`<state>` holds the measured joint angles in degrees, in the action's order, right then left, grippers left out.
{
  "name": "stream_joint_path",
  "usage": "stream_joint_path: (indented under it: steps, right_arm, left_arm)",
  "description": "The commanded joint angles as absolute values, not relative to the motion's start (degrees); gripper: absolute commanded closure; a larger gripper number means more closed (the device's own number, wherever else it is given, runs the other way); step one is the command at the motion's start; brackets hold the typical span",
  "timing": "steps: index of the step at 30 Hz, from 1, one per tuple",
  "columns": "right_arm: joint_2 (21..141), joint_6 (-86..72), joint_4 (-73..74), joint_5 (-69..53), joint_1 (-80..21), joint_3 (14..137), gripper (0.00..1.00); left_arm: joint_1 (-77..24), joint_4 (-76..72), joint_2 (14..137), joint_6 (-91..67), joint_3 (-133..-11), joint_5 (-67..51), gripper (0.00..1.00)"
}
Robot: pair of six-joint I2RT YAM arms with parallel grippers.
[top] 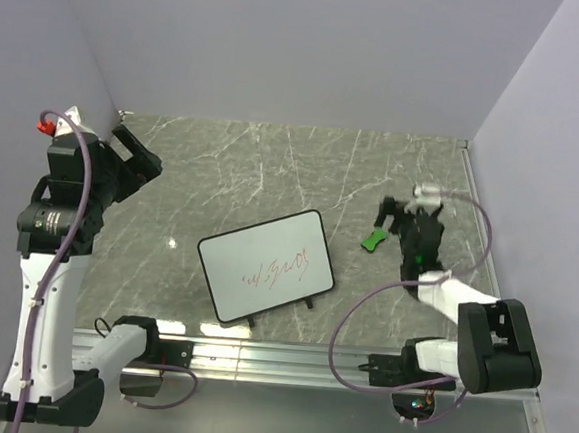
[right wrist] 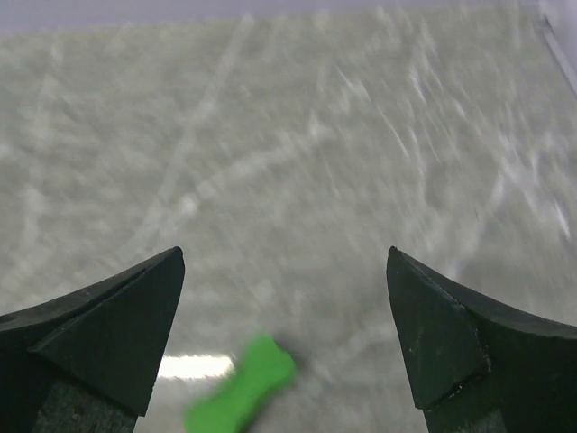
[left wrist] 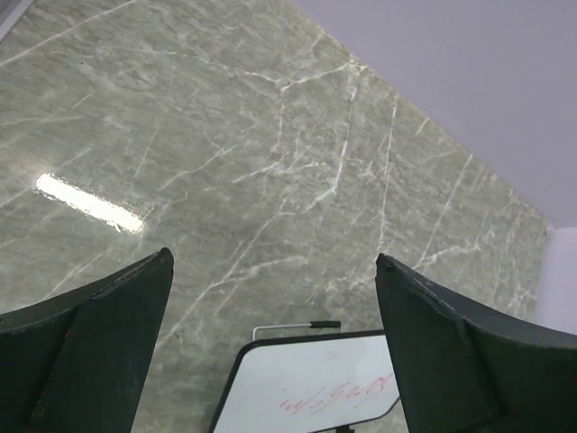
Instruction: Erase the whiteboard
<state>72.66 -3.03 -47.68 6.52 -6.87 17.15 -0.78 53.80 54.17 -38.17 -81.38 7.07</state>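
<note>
Two gaping, empty pincers: left gripper (left wrist: 275, 262) well left of the whiteboard (top: 266, 265), right gripper (right wrist: 285, 254) well right.

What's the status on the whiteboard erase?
Left gripper open, empty. Right gripper open beside green eraser, not gripping. Whiteboard bears red writing. Nothing on it.

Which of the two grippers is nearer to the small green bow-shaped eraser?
The right gripper: the green bow-shaped eraser lies just beside its open jaws. The left gripper is far off on the left, beyond the white rectangular whiteboard.
</note>
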Motion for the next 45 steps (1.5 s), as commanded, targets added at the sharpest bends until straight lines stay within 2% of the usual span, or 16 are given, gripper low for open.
stream_joint_path:
  steps: [1, 7, 10, 11, 12, 13, 14, 15, 19, 21, 23, 25, 27, 31, 33, 45]
  right_arm:
    - [70.58, -2.45, -30.26, 10.11, -10.37, 33.46, 0.00]
    - [63.55, -8.50, -23.51, 8.41, -18.80, 52.17, 0.00]
    - [66.51, -33.79, 3.36, 16.31, -18.11, 67.73, 0.00]
    - [67.66, -35.93, 8.82, 11.21, -17.15, 69.68, 0.00]
    - [68.98, -36.21, 10.44, 6.12, -15.92, 70.39, 0.00]
    - [71.52, -37.26, 13.94, 3.28, -15.30, 71.71, 0.00]
    - [72.33, -37.79, 21.72, 3.86, -15.47, 74.07, 0.00]
    - [72.51, -37.97, 24.49, 5.52, -16.08, 74.18, 0.00]
    - [63.23, -41.73, 22.25, 9.40, -17.32, 60.96, 0.00]
    - [60.13, -45.42, 21.62, 10.46, -17.05, 57.23, 0.00]
    - [58.71, -45.96, 22.67, 9.50, -16.70, 55.37, 0.00]
    - [62.37, -46.32, 28.26, 10.36, -16.70, 58.33, 0.00]
    - [66.60, -45.62, 33.02, 10.37, -15.74, 62.03, 0.00]
    - [82.06, -44.38, 44.97, 9.06, -15.47, 73.01, 0.02]
    - [88.64, -46.22, 48.41, 9.75, -15.47, 75.40, 0.14]
    - [98.33, -53.62, 47.11, 9.84, -13.71, 71.10, 0.27]
  left_arm:
    - [-0.70, 60.02, 54.66, -39.19, -87.00, 5.53, 0.01]
    - [-0.70, 56.01, 53.53, -39.55, -86.14, -3.92, 0.01]
    - [-0.79, 44.33, 44.85, -47.95, -70.46, -13.06, 0.01]
    - [-0.70, 40.99, 39.69, -53.47, -56.39, -17.97, 0.01]
    - [-0.70, 35.04, 37.81, -56.48, -49.12, -34.11, 0.01]
    - [-0.62, 24.02, 36.92, -59.12, -44.35, -39.06, 0.01]
    - [-0.79, 25.04, 35.78, -61.15, -43.60, -39.28, 0.01]
    - [-1.75, 29.57, 34.73, -60.48, -46.64, -28.58, 0.00]
    - [-1.85, 50.32, 40.14, -50.73, -74.03, -6.67, 0.01]
    - [-1.85, 63.69, 44.99, -55.62, -85.67, -0.37, 0.01]
    - [-1.85, 68.53, 41.43, -56.32, -75.94, 1.69, 0.01]
    - [-1.76, 61.74, 36.24, -54.26, -62.03, -8.64, 0.08]
    - [-1.76, 60.37, 33.31, -54.75, -52.66, -14.16, 0.07]
    - [-1.76, 70.56, 39.45, -47.23, -63.15, -3.10, 0.08]
    - [-3.59, 72.85, 42.36, -47.10, -66.69, 2.44, 0.08]
    - [-7.65, 76.38, 44.21, -46.93, -77.51, 3.16, 0.17]
